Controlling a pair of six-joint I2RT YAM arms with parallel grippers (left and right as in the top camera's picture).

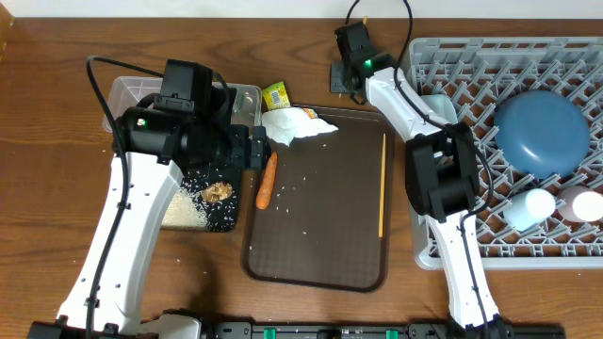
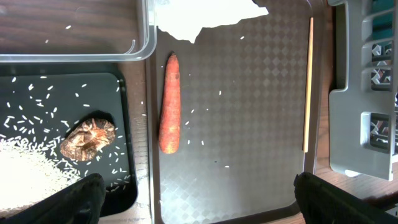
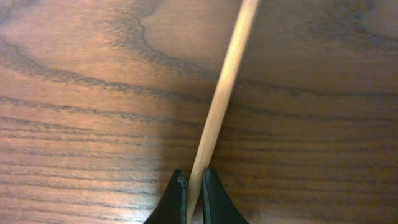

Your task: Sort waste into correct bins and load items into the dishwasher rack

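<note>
Left hand: your left gripper [image 2: 199, 190] is spread wide and empty over the serving tray [image 2: 261, 124].
Ahead: the carrot [image 2: 170, 106] lies between the finger lines, hard by the tray's left rim, with the tissue [image 2: 205, 15] beyond.
Right side: a chopstick [image 2: 307, 81] hugs the right rim, and the dishwasher rack [image 2: 354, 106] is just past it.
Left side: the black tray [image 2: 122, 99] holds rice grains [image 2: 25, 165] and a food scrap [image 2: 87, 138]. The clear tub [image 2: 140, 37] lies beyond (contents unclear).
Right hand: your right gripper [image 3: 194, 198] pinches the other chopstick [image 3: 225, 93] over bare table [image 3: 74, 93].
Rack: it holds the blue plate [image 1: 542, 132].
</note>
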